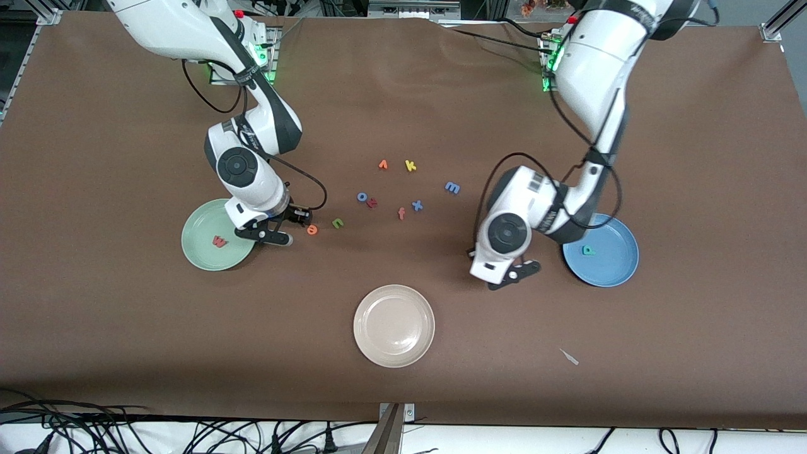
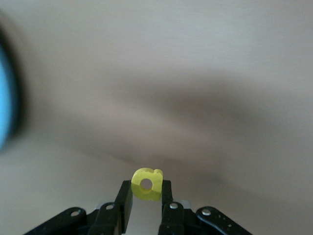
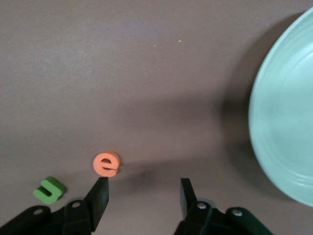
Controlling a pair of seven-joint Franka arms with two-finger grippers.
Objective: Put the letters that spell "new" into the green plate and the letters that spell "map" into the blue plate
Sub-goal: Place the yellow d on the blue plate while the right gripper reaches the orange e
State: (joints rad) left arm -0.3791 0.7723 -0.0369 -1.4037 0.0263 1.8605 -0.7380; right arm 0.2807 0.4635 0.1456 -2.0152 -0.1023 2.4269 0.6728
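My left gripper (image 2: 146,191) is shut on the yellow "a" (image 2: 147,184), pinched between its two fingers. In the front view that gripper (image 1: 518,270) hangs over bare table beside the blue plate (image 1: 615,265), which holds the teal "p" (image 1: 588,251). The blue "m" (image 1: 452,187) lies on the table. My right gripper (image 3: 144,188) stands open, low over the table, with the orange "e" (image 3: 106,163) just off one fingertip and the green "n" (image 3: 49,190) beside it. The green plate (image 1: 189,243) holds the pinkish-red "w" (image 1: 219,241); my right gripper (image 1: 294,227) is between that plate and the "e" (image 1: 312,229).
Loose letters lie mid-table: a blue "o" (image 1: 362,197), a blue "x" (image 1: 417,205), a salmon "f" (image 1: 401,214), an orange "v" shape (image 1: 383,164), a yellow "k" (image 1: 410,166). A cream-white plate (image 1: 394,325) sits nearer the front camera, a small pale scrap (image 1: 569,357) toward the left arm's end.
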